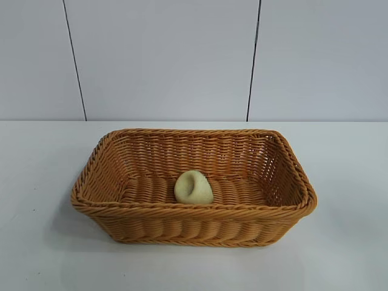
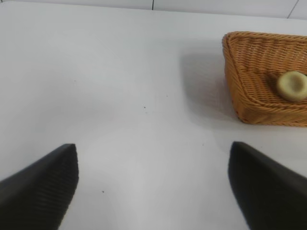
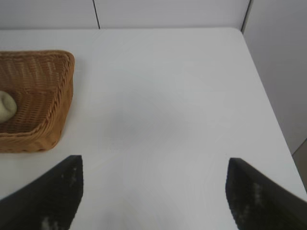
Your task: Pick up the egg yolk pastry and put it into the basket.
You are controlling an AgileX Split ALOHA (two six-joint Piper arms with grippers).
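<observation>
The pale yellow egg yolk pastry (image 1: 193,187) lies on the floor of the orange-brown wicker basket (image 1: 121,209), near its front wall, dent facing up. Neither arm shows in the exterior view. In the left wrist view my left gripper (image 2: 152,158) hangs open over bare table, well away from the basket (image 2: 249,91) and the pastry (image 2: 291,86) inside it. My right gripper (image 3: 154,165) is open too, with only table between its fingers; the basket (image 3: 48,86) and the pastry (image 3: 6,107) lie off to one side.
The white table (image 1: 48,254) runs back to a pale panelled wall (image 1: 163,60). In the right wrist view the table's edge (image 3: 268,105) passes close by, with a wall panel beyond it.
</observation>
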